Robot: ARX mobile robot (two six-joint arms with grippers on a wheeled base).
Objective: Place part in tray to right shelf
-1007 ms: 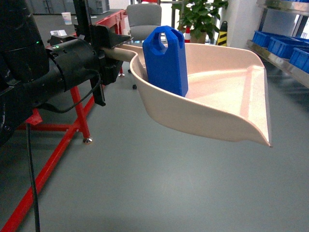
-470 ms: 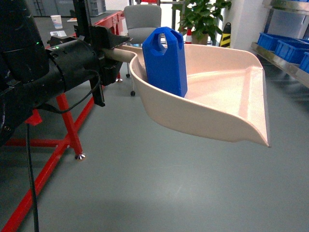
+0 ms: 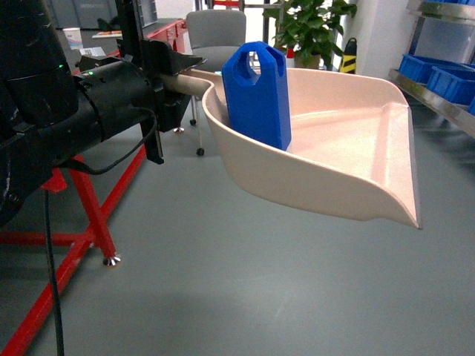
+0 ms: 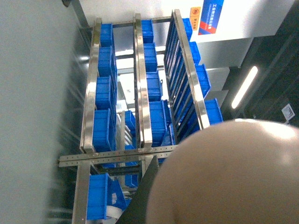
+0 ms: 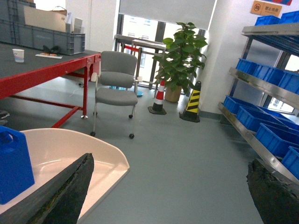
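Observation:
The cream tray hangs level in the air, held by its handle in my left gripper, which is shut on it. The blue part stands upright inside the tray against its back wall. The right shelf with blue crates is at the far right, apart from the tray's lip. In the left wrist view the blurred tray fills the lower right in front of the shelf. My right gripper is open and holds nothing, with the tray and part to its left and the shelf to its right.
A red-framed workbench stands at the left, close to my left arm. A grey office chair, a potted plant and striped cones stand on the grey floor ahead. The shelf's steel rail runs along the right.
The surroundings have shifted: the red bench leg slid down and left and the chair drifted left. The tray and part keep the same hold and pose.

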